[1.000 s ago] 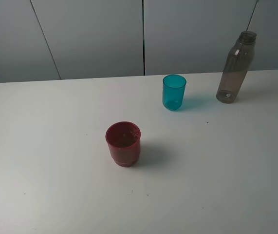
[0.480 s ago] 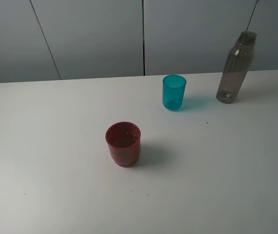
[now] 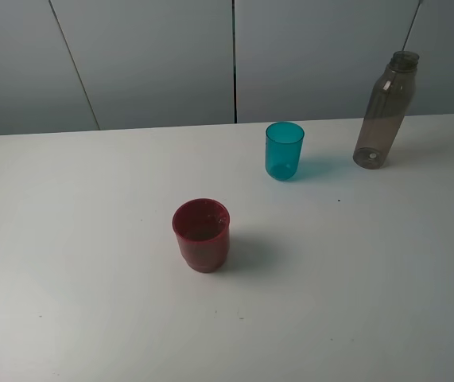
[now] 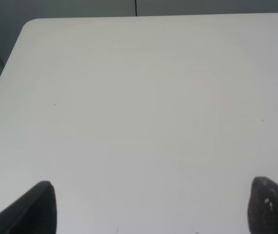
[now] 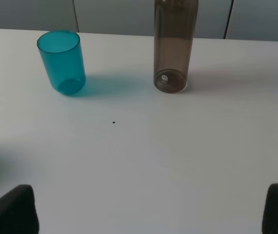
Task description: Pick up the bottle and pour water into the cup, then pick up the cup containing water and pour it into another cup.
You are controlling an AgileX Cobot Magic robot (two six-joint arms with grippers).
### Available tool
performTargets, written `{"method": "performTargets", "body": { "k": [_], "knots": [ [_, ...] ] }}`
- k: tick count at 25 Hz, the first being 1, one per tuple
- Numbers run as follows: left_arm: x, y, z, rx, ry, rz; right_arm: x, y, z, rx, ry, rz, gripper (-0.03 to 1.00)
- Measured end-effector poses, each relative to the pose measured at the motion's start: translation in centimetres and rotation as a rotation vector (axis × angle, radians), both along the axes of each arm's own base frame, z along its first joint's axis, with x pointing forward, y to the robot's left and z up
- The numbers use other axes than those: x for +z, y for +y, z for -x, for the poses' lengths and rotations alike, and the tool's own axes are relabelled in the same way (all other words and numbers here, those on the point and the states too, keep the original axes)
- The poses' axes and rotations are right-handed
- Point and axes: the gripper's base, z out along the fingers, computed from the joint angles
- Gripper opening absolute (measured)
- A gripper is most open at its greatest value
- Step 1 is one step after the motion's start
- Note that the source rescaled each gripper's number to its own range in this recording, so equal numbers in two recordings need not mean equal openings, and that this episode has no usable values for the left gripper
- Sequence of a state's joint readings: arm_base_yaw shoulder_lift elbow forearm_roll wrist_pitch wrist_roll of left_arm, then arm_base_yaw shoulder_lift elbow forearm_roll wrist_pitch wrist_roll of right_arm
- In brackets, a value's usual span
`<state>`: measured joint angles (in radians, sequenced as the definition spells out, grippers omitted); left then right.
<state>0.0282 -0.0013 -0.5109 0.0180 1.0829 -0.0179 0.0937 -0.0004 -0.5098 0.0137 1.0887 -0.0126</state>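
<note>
A smooth matte white counter (image 3: 91,318) with rounded corners carries everything, backed by flat grey wall panels (image 3: 155,60) split by dark seams. Tallest on it is the bottle (image 3: 384,111), slim, smoky grey-brown translucent plastic narrowing to an open neck, upright near the far right edge. The dark red translucent cup (image 3: 202,235), wide and squat with a stepped base, stands upright near the middle. The teal-blue translucent cup (image 3: 284,150), a small tumbler, stands upright between them, nearer the bottle and well apart from both. Nothing blocks any of the three. The right claw (image 5: 151,214) is spread wide, dark fingertips (image 5: 12,209) at the frame corners, empty, facing bottle and teal cup. The left claw (image 4: 151,207) is likewise spread and empty over bare counter
</note>
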Motion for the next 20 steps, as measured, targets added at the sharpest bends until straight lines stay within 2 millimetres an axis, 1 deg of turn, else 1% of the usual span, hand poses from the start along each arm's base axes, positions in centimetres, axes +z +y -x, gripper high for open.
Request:
{"method": "performTargets", "body": {
  "k": [20],
  "knots": [
    [0.0, 0.0, 0.0, 0.001, 0.0, 0.002, 0.0, 0.0, 0.0, 0.003, 0.0, -0.003, 0.99]
  ]
}}
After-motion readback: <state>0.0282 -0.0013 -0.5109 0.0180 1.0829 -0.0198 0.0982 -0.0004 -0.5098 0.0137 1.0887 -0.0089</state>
